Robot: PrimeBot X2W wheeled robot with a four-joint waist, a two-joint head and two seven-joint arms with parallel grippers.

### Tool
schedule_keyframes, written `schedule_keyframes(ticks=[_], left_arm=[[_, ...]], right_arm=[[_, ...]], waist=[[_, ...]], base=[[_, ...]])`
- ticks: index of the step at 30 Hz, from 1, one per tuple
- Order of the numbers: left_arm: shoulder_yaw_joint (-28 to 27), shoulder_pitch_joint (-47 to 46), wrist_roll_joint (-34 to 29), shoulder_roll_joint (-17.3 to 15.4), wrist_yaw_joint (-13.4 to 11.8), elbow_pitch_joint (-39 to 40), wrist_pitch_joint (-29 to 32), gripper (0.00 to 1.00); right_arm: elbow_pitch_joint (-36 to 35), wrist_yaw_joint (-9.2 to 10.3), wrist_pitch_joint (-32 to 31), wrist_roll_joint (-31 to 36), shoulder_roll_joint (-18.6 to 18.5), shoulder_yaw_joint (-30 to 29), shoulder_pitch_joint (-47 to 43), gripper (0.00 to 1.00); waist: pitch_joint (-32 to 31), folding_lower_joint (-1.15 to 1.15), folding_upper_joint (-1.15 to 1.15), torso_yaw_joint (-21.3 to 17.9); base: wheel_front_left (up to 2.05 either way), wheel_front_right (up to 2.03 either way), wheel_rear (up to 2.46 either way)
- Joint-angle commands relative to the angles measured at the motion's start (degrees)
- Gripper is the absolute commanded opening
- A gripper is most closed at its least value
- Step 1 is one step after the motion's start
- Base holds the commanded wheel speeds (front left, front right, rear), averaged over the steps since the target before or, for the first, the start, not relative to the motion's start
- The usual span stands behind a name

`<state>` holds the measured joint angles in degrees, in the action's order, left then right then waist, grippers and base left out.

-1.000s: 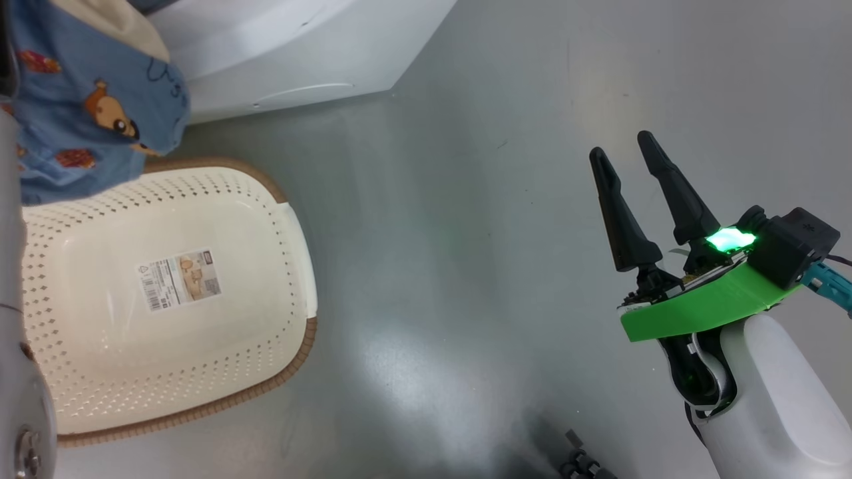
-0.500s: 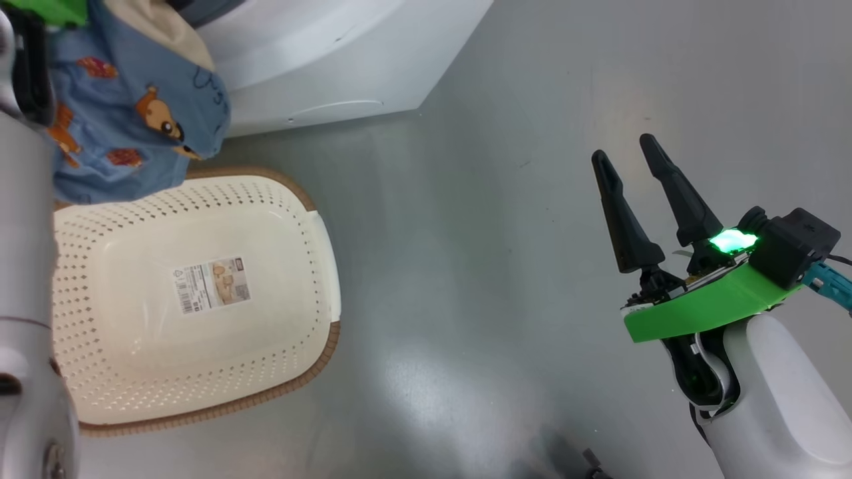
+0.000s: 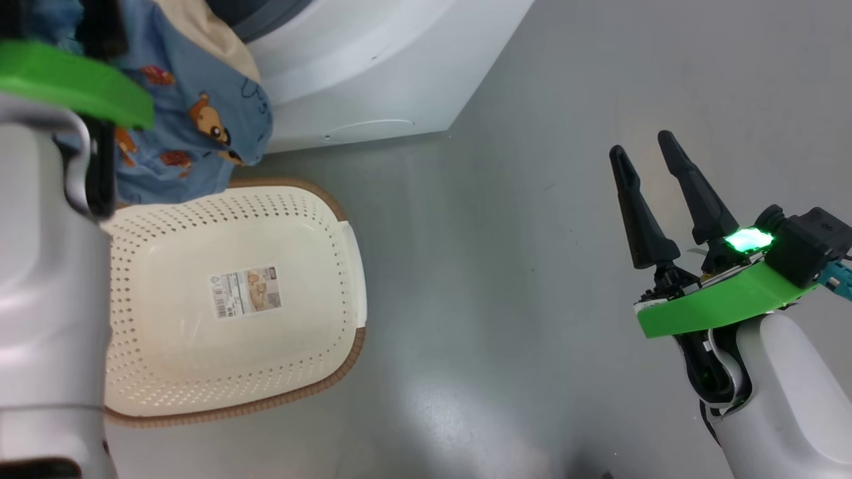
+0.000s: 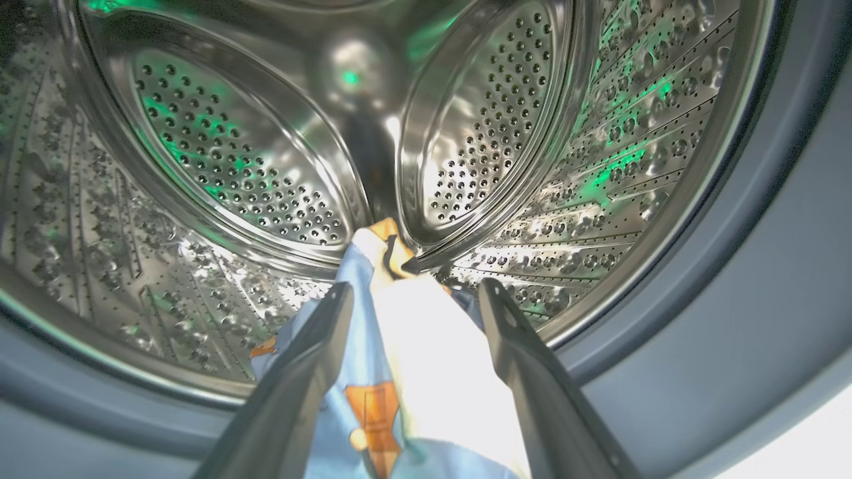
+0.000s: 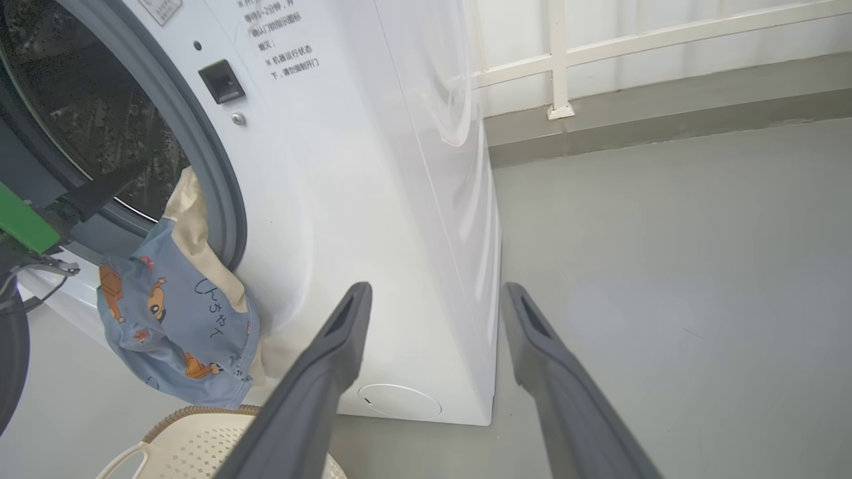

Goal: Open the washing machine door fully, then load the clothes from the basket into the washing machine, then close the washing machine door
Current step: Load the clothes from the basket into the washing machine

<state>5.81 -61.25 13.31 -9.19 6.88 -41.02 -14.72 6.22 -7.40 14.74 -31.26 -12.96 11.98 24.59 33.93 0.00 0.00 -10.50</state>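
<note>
My left gripper (image 4: pixel 416 287) reaches into the washing machine's (image 3: pixel 373 73) steel drum (image 4: pixel 233 166), its jaws open. The blue bear-print clothes (image 4: pixel 399 372) with a cream piece lie loose between its fingers. They drape over the grey gasket (image 4: pixel 732 299), and the clothes (image 5: pixel 173 313) hang down the white front, over the basket's far rim. The cream basket (image 3: pixel 173 346) stands on the floor below, its labelled bottom bare. My right gripper (image 3: pixel 640 144) hovers open over the floor to the right, holding nothing. The washing machine door is open, only its edge in view.
Grey floor (image 3: pixel 499 266) stretches between the basket and my right arm. My pale left forearm (image 3: pixel 46 266) covers the basket's left side. A white railing (image 5: pixel 559 60) and a low kerb run behind the machine.
The head camera has shifted, so basket and machine sit further right. My left forearm and its green mount have come further into the picture. The clothes hang as before.
</note>
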Motion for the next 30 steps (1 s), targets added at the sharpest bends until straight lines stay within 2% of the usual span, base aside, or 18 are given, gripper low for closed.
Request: schedule_keyframes(ticks=[1, 20, 30], left_arm=[[-1.0, 2.9, 0.5, -2.3, 0.4, 3.5, -0.3, 1.00], [-5.4, 30.6, 2.4, -2.4, 0.2, 29.2, -0.3, 1.00], [-8.2, 42.2, 2.8, 0.2, 0.0, 35.7, -0.3, 1.00]], right_arm=[[-1.1, -0.09, 0.3, 0.6, -0.7, 0.4, -2.1, 1.00], [-1.3, -0.09, 0.3, 0.6, -1.5, 0.0, -3.6, 1.00], [-1.2, -0.09, 0.3, 0.6, -1.5, 0.4, -4.4, 1.00]], waist=[[-0.9, 0.00, 0.00, 0.9], [-3.6, 0.00, 0.00, 3.3], [-4.2, 0.00, 0.00, 2.9]], base=[[0.00, 0.00, 0.00], [0.00, 0.00, 0.00], [0.00, 0.00, 0.00]])
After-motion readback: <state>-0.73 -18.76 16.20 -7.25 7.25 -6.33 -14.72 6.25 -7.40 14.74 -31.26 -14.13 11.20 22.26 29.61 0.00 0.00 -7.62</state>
